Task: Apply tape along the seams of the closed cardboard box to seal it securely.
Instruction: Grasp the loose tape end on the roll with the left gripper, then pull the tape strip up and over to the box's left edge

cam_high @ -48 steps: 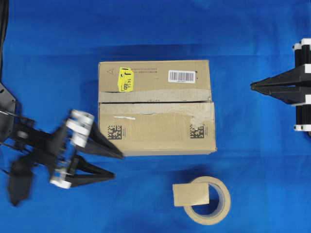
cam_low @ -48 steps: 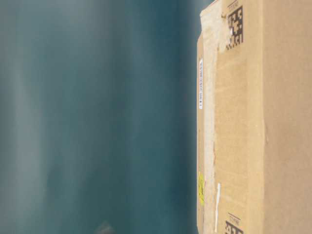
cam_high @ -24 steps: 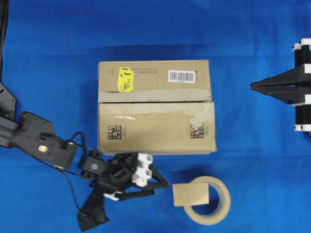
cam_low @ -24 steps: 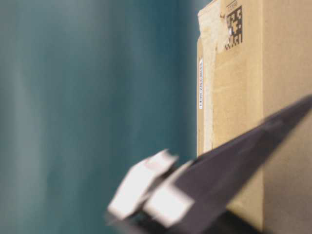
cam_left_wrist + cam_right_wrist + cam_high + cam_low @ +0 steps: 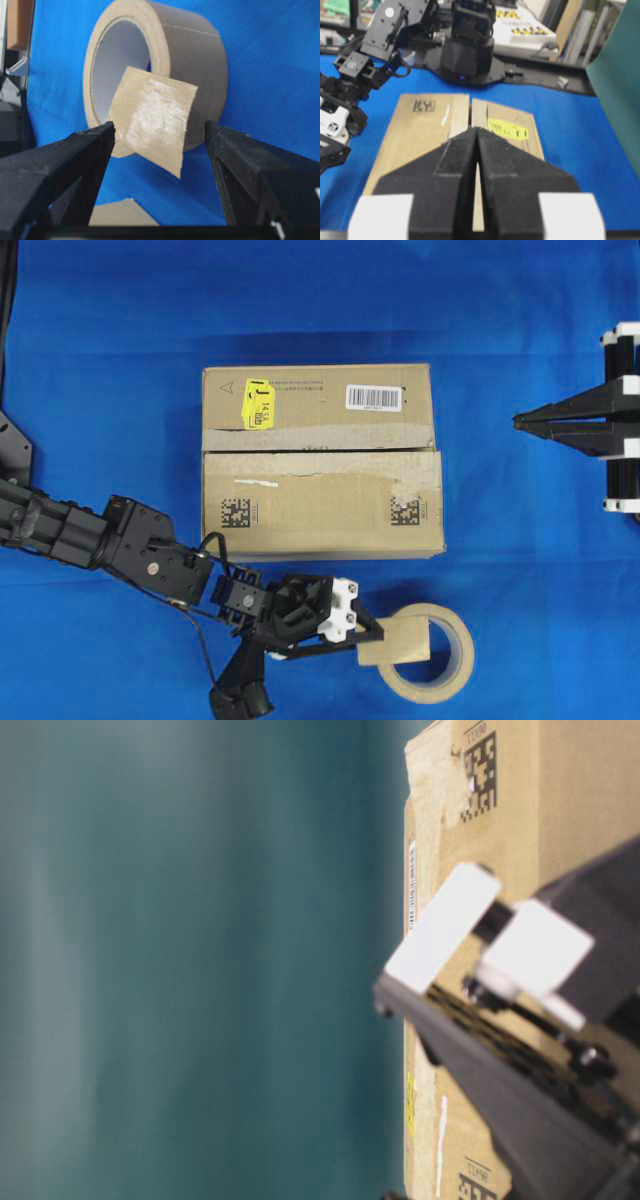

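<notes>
Tape [image 5: 397, 642], the short tan rectangular piece, lies directly ahead of the left gripper [image 5: 366, 631] on the near side of the blue table cover [image 5: 120, 360], in front of the cardboard box [image 5: 320, 455] and apart from it. Working left to right in the overhead view: the left arm extends from the left edge toward the lower centre, its gripper pointing rightward; the piece begins at the fingertips and runs rightward over the tape roll [image 5: 440, 672], so its long axis roughly continues the gripper's line of approach. In the left wrist view the fingers [image 5: 75, 165] stand wide apart with the free end of the tape [image 5: 152, 120] between them, lifted off the cover; neither finger appears to touch it, and its far end stays on the roll [image 5: 185, 65]. A judgement from this: a short further advance and a closing of the jaws would take the piece by its free end. The seams [image 5: 320, 450] run left to right across the box top, edged by pale old tape remnants [image 5: 400, 472], and carry no fresh tape yet. At the far right the right gripper [image 5: 520, 421] rests well apart from box and tape, its fingers pressed together on nothing, so the left arm is clearly the nearer one
</notes>
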Robot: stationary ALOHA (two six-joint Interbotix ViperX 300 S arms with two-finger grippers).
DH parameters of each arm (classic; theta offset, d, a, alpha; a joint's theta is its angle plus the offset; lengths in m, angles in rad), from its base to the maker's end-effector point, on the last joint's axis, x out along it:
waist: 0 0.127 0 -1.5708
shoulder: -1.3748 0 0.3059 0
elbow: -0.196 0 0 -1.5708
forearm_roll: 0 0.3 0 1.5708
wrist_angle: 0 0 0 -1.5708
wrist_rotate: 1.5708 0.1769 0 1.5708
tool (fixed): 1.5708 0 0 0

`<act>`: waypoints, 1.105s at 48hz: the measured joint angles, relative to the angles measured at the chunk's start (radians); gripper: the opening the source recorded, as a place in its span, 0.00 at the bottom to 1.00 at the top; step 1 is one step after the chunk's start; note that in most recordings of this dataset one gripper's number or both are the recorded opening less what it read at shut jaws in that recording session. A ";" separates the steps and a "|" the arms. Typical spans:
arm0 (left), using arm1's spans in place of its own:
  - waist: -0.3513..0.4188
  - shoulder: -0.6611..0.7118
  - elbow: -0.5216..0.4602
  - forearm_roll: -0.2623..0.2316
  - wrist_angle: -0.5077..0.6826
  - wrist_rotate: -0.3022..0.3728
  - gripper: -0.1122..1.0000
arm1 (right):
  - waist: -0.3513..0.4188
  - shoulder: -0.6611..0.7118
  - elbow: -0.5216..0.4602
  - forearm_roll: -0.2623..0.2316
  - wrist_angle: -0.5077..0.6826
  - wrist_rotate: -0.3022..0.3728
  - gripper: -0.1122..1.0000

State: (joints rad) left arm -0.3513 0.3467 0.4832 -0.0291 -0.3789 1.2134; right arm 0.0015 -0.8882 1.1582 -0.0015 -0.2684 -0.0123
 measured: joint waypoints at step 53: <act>-0.003 -0.163 -0.014 0.002 0.224 0.026 0.10 | 0.000 -0.015 0.000 0.002 0.049 0.003 0.12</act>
State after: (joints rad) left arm -0.3543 0.1841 0.4694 -0.0276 -0.1549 1.2395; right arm 0.0015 -0.9035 1.1582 0.0000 -0.2194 -0.0092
